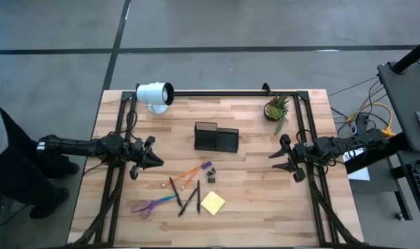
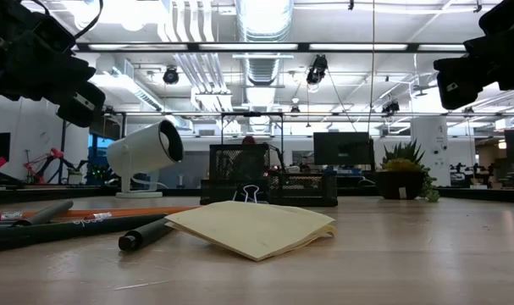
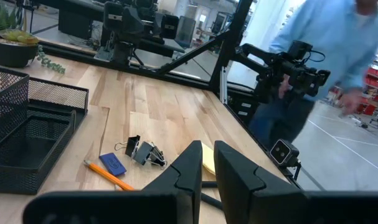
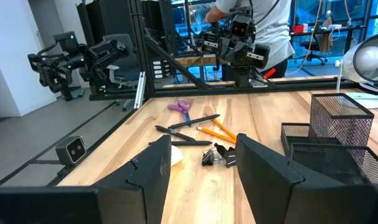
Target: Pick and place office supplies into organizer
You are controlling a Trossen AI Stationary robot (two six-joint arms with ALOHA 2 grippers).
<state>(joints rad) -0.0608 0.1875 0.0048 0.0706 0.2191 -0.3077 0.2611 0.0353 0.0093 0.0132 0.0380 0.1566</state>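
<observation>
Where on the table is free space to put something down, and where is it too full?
Bare wood lies between the lamp and the organizer, and between the organizer and the right gripper. It is crowded just in front of the organizer: pens, scissors, sticky pad and clips lie close together.

Pale wooden plank surface point(image 1: 251, 200), black frame at edges. Black wire-mesh rectangular organizer point(image 1: 216, 137) near centre. White cylindrical lamp point(image 1: 155, 95) at far left corner, small potted green plant point(image 1: 277, 108) far right. Loose in front of organizer: orange pencils point(image 1: 188, 172), black pens point(image 1: 189, 200), small dark binder clips point(image 1: 211, 177), square yellow sticky-note pad point(image 1: 212, 203), purple-and-blue-handled scissors point(image 1: 153, 205).
</observation>
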